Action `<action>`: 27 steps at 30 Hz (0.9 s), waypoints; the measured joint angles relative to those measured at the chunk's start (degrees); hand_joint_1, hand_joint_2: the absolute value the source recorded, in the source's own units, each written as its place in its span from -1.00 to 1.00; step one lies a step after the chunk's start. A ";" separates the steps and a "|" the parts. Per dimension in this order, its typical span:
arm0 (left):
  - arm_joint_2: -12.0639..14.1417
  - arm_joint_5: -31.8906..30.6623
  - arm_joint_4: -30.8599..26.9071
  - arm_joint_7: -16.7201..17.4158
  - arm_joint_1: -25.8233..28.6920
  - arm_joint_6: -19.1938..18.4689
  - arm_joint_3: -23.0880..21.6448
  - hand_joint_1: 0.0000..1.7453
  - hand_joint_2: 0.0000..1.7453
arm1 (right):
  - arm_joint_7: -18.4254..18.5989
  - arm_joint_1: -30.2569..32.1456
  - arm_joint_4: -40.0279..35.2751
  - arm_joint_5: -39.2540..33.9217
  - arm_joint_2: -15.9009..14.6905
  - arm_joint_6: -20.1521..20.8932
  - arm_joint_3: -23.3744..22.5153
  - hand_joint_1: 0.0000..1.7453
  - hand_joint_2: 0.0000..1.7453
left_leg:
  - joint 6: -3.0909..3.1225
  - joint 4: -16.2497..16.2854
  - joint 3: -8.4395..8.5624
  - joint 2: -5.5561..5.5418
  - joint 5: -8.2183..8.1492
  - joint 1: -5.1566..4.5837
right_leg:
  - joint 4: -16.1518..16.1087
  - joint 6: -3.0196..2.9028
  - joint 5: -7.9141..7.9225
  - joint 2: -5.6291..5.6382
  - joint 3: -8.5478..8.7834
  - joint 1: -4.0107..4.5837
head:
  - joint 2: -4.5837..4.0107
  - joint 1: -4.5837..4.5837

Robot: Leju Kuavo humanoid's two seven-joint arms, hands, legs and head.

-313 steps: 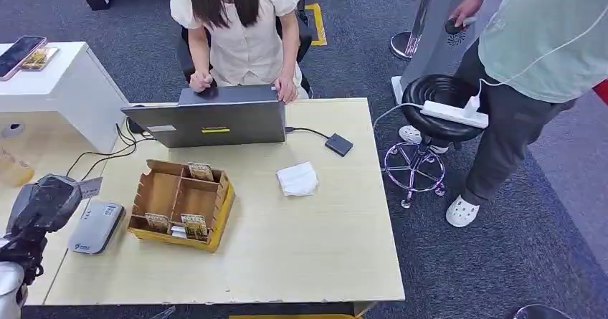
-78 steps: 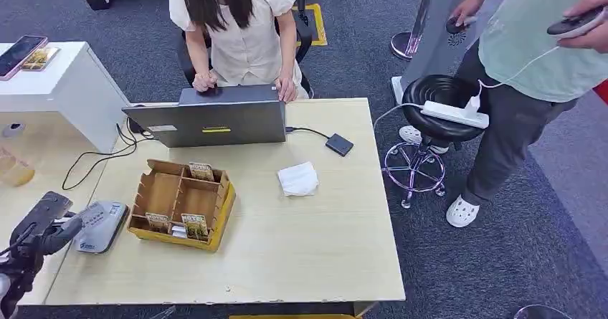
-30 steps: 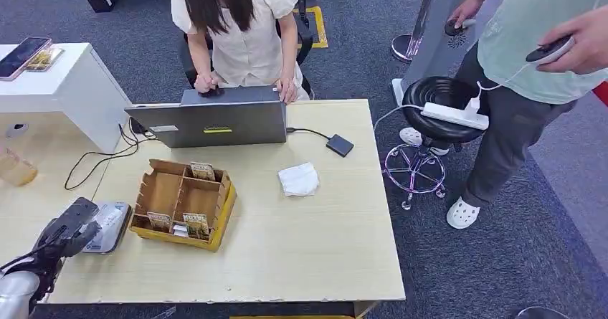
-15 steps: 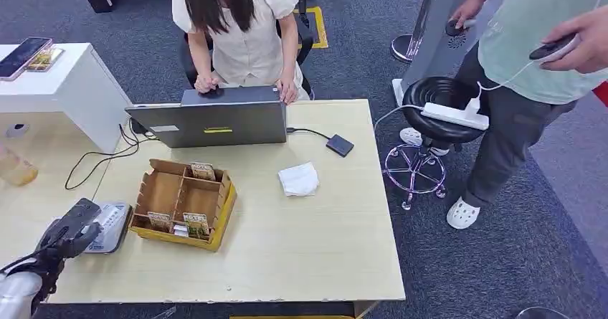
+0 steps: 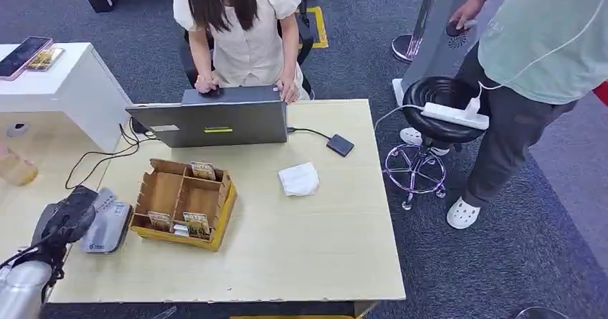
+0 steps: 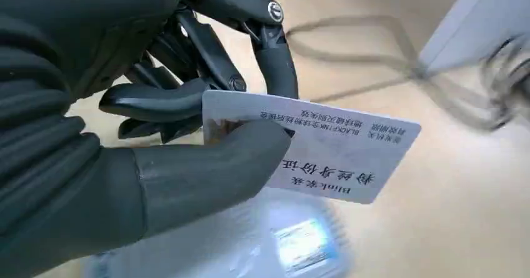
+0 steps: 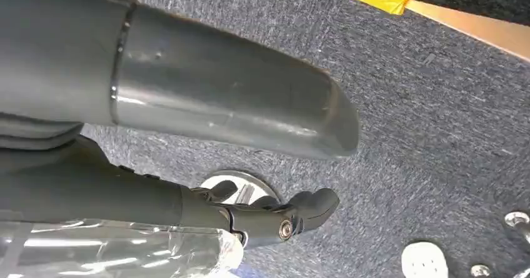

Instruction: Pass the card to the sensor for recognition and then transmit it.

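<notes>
head view looks down on the table [image 5: 301,240]; wrist views sit close.

Bare table [image 5: 301,247] lies right of the cardboard box [image 5: 183,204], which flanks the sensor [image 5: 107,226].

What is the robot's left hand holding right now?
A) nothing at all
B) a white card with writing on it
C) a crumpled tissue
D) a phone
B: in the left wrist view, the left hand pinches a white card with printed writing between its thumb and fingers, just above the grey sensor.
</notes>
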 joint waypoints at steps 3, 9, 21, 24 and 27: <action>-1.77 -4.10 -2.29 -4.64 -2.46 6.19 -0.02 1.00 1.00 | -0.37 -0.03 0.00 -0.24 0.02 0.00 0.00 -1.00 -1.00 | 0.02 0.02 -0.04 0.00 0.03 0.00 | 0.00 0.04 0.04 0.01 -0.01 0.00 | 0.00 0.00; -5.29 -6.86 -9.40 -10.42 -5.31 11.47 -0.04 1.00 1.00 | -0.41 0.02 0.00 0.02 0.07 0.04 0.00 -1.00 -1.00 | 0.04 0.05 -0.10 0.02 0.01 -0.05 | -0.02 0.05 0.03 0.07 -0.09 -0.03 | 0.00 0.00; -8.72 -30.60 -16.74 -16.74 -8.45 28.52 -4.02 0.78 1.00 | -0.41 -0.22 0.00 1.20 0.57 0.39 0.88 -1.00 -1.00 | 0.06 0.05 -0.19 0.06 -0.01 -0.05 | -0.02 0.05 0.03 0.11 -0.20 -0.03 | 0.00 0.00; -8.94 -36.44 -16.74 -18.35 -9.04 34.22 -5.75 0.86 1.00 | -0.39 -0.47 0.00 1.29 0.59 0.42 1.46 -1.00 -1.00 | 0.06 0.05 -0.19 0.08 -0.01 -0.05 | -0.02 0.05 0.03 0.13 -0.19 -0.03 | 0.00 0.00; -9.29 -40.74 -16.74 -19.08 -9.06 34.61 -6.78 0.88 1.00 | -0.17 -0.70 0.00 1.47 0.59 0.46 1.81 -1.00 -1.00 | 0.06 0.06 -0.20 0.09 -0.01 -0.06 | -0.02 0.06 0.03 0.14 -0.20 -0.04 | 0.00 0.00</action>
